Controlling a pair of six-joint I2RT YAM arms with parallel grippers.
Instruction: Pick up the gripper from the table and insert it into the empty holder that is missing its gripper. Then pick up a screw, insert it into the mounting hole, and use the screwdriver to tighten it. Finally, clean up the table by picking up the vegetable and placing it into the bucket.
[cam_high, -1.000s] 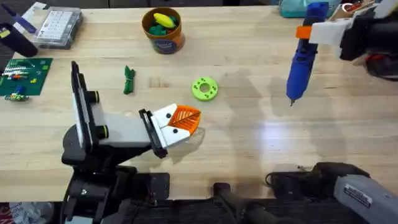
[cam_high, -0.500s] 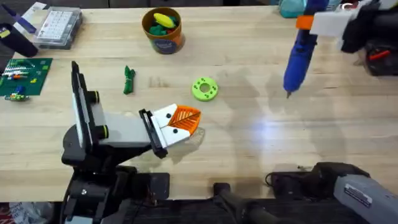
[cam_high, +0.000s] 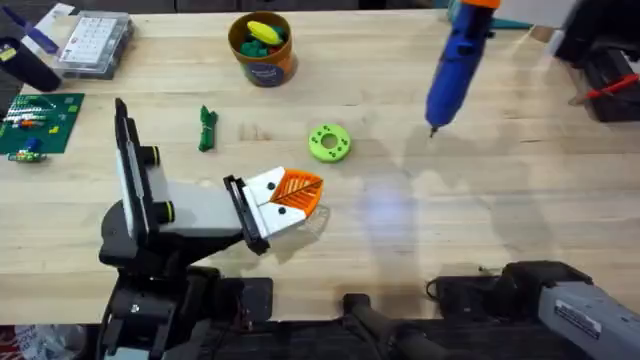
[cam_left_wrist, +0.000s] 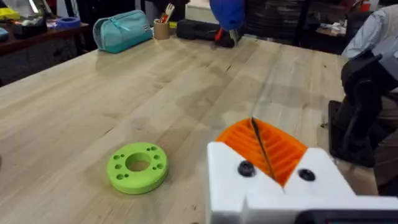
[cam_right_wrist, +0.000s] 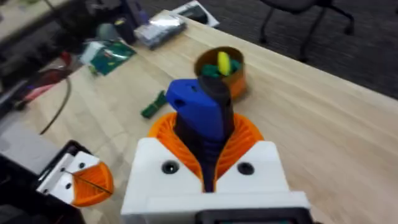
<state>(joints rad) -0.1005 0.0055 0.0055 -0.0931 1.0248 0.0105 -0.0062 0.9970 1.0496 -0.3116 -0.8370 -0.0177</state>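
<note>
My right gripper (cam_high: 497, 10) (cam_right_wrist: 205, 149) is shut on the blue screwdriver (cam_high: 455, 55) (cam_right_wrist: 200, 109), held above the table's far right with its bit tip (cam_high: 432, 130) pointing down. My pale grey left arm is at the near left. Its gripper, white with an orange ribbed tip, sits at its black bracket. In the left wrist view my left gripper (cam_left_wrist: 254, 124) is shut, orange pads pressed together with nothing between, a dark dot on each white base. The dark green vegetable (cam_high: 207, 128) (cam_right_wrist: 152, 106) lies on the wood, apart from the orange bucket (cam_high: 262, 65) (cam_right_wrist: 236, 78).
A lime-green ring (cam_high: 329, 142) (cam_left_wrist: 138, 167) lies just beyond the orange tips. The bucket holds yellow and green toys. A clear parts box (cam_high: 95, 40) and a green circuit board (cam_high: 40, 120) sit far left; a teal pouch (cam_left_wrist: 121, 31) at the far edge.
The right gripper has carried the screwdriver to the left and farther across the table; its bit tip now hangs nearer the ring. My left arm, vegetable and bucket have not moved.
</note>
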